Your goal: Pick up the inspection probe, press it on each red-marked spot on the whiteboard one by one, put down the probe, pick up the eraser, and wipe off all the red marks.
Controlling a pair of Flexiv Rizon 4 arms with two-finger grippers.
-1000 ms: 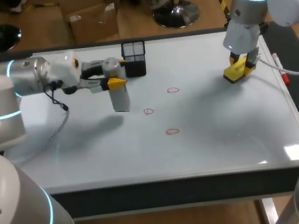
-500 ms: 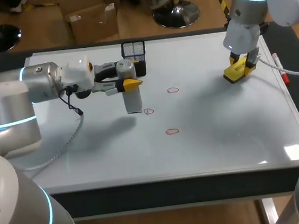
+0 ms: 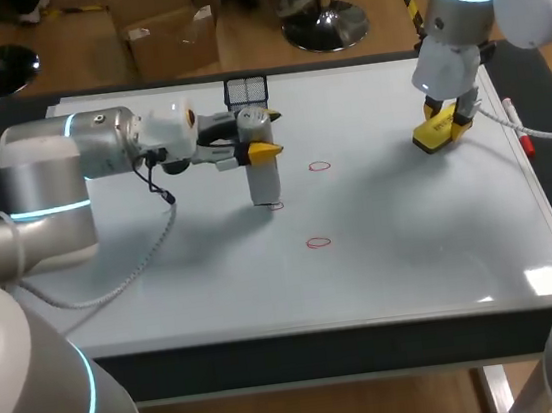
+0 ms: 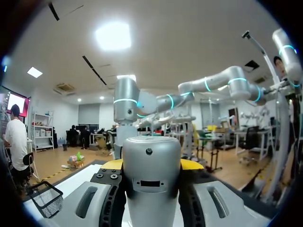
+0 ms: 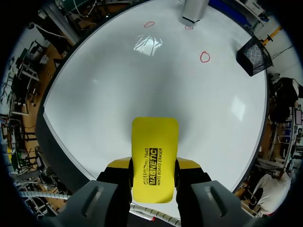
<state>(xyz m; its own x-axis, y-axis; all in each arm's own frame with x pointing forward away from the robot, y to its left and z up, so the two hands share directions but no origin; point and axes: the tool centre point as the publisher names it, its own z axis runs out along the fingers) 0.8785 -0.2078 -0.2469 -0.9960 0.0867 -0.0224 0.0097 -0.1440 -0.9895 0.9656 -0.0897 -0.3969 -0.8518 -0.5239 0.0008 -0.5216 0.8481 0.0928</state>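
Observation:
My left gripper (image 3: pixel 262 140) is shut on the grey inspection probe (image 3: pixel 264 180), which stands upright with its lower end just above the whiteboard, beside the middle red mark (image 3: pixel 275 206). Two other red marks (image 3: pixel 319 166) (image 3: pixel 318 243) lie open to view. In the left wrist view the probe (image 4: pixel 151 179) fills the space between the yellow tips of the left gripper (image 4: pixel 151 165). At the board's far right my right gripper (image 3: pixel 446 121) is shut on the yellow eraser (image 3: pixel 434 135). The right wrist view shows the eraser (image 5: pixel 155 156) clamped in that gripper (image 5: pixel 153 166), above the board.
A black mesh basket (image 3: pixel 246 91) stands at the board's far edge, just behind the left gripper. A red-capped marker (image 3: pixel 518 129) lies along the right edge, near a white cable. The right wrist view shows the basket (image 5: pixel 255 56) and the probe (image 5: pixel 194 10) ahead.
My left arm has carried the probe to the right, from beside the basket nearly to the middle red mark. The right arm and the eraser have stayed put.

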